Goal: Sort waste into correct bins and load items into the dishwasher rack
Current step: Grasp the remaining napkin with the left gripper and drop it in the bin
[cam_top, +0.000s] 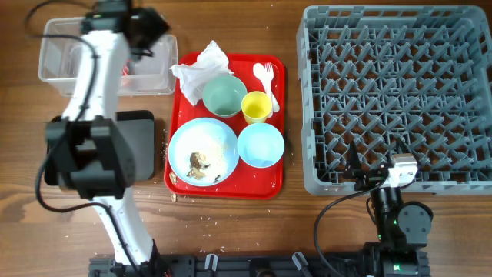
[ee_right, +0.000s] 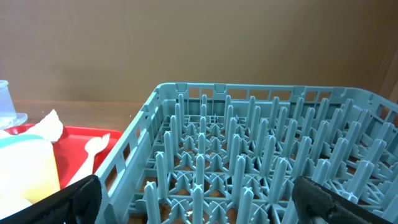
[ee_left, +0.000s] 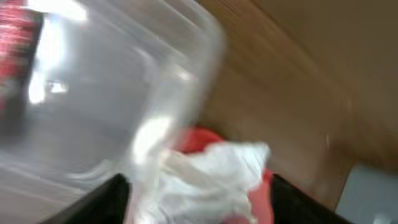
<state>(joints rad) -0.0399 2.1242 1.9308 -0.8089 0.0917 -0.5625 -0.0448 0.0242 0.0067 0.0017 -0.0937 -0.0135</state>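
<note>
My left gripper (cam_top: 151, 32) hangs over the right end of the clear tub (cam_top: 61, 58), jaws wide apart and holding nothing. In the blurred left wrist view the crumpled white napkin (ee_left: 211, 171) lies beyond the open left gripper (ee_left: 199, 208), beside the tub wall (ee_left: 124, 81). The napkin (cam_top: 200, 68) rests on the red tray's far corner. The blue plate (cam_top: 219, 142) carries food scraps (cam_top: 198, 163). Around it stand the mint bowl (cam_top: 224, 95), yellow cup (cam_top: 256, 106), blue bowl (cam_top: 260, 144), and fork and spoon (cam_top: 266, 77). My right gripper (cam_top: 361, 171) stands open at the front edge of the rack (cam_top: 396, 92), also the rack (ee_right: 249, 143).
The black tray (cam_top: 142, 142) lies left of the red tray (cam_top: 277, 173), mostly covered by my left arm. A small red and white thing (cam_top: 127, 69) lies inside the tub. Crumbs are scattered on the wood near the red tray's front left corner (cam_top: 174, 192).
</note>
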